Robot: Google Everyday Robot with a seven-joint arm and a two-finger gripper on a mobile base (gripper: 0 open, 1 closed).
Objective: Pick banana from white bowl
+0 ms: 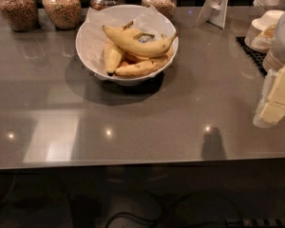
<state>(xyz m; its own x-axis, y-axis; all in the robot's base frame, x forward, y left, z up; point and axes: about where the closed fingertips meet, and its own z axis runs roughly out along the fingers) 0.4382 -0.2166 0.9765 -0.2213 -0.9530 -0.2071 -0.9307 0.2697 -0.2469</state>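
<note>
The white bowl (87,56), lined with white paper, stands on the grey table at the back centre. The long yellow banana (137,44) lies across the top of the pile in the bowl, its stem pointing up to the right and its tip to the left. Shorter brown-flecked bananas (138,68) lie under it. My gripper (274,102), cream and white, hangs at the right edge of the view above the table. It is well to the right of the bowl and apart from it, with nothing seen in it.
Several glass jars of grain (61,6) line the table's back edge. A white folded stand (214,6) is at the back right. Stacked cream bowls (262,30) sit on a black mat (251,51) at the far right. The table's front edge (133,164) runs across below.
</note>
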